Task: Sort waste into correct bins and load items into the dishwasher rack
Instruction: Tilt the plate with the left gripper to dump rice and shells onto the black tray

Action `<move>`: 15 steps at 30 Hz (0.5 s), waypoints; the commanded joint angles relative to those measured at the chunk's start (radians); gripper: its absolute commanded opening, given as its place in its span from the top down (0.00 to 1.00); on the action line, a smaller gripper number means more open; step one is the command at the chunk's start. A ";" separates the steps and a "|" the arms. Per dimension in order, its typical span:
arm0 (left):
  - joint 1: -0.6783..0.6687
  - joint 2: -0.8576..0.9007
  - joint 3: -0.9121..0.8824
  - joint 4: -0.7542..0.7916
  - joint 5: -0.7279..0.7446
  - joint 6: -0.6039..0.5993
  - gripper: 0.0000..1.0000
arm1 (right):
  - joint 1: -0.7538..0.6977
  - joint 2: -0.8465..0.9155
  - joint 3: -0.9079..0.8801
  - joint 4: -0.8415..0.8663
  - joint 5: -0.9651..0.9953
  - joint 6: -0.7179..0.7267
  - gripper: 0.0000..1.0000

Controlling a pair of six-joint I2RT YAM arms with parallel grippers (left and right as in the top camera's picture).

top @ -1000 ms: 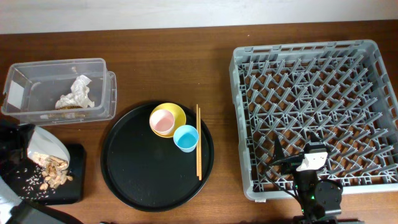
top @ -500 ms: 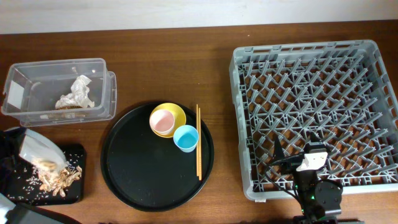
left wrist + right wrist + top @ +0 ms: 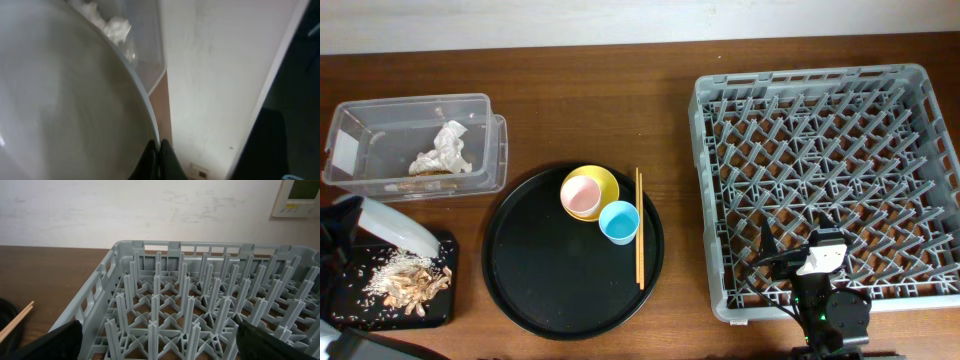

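My left gripper (image 3: 344, 226) is shut on the rim of the pale grey plate (image 3: 392, 226), which is tilted steeply over the shallow black tray (image 3: 438, 300). Brown food scraps and white grains (image 3: 405, 281) lie in that tray. In the left wrist view the fingers (image 3: 150, 161) pinch the plate (image 3: 65, 100) at its edge. The clear tub (image 3: 380, 110) holds the crumpled napkin (image 3: 444, 150). My right gripper (image 3: 798, 252) hangs open over the front edge of the grey dishwasher rack (image 3: 830, 110), nothing between its fingers (image 3: 55, 342).
A large round black tray (image 3: 535, 270) carries the yellow bowl (image 3: 602, 180) with the pink cup (image 3: 582, 197) in it, the light-blue cup (image 3: 618, 222) and the wooden chopsticks (image 3: 639, 230). Brown table surrounds everything.
The plate has tipped up more steeply and drawn back to the left. The scraps and grains that lay on it have slid off into the black tray. The right arm has not moved.
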 commanded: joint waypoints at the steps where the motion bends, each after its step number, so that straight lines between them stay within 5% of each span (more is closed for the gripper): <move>1: 0.026 -0.008 0.013 -0.040 -0.025 0.003 1.00 | 0.005 -0.005 -0.008 -0.003 0.008 0.005 0.02; 9: 0.031 -0.010 0.013 -0.019 -0.083 0.003 1.00 | 0.005 -0.005 -0.008 -0.003 0.008 0.005 0.02; 15: 0.031 -0.011 0.013 -0.111 0.105 0.021 1.00 | 0.005 -0.005 -0.008 -0.003 0.008 0.005 0.02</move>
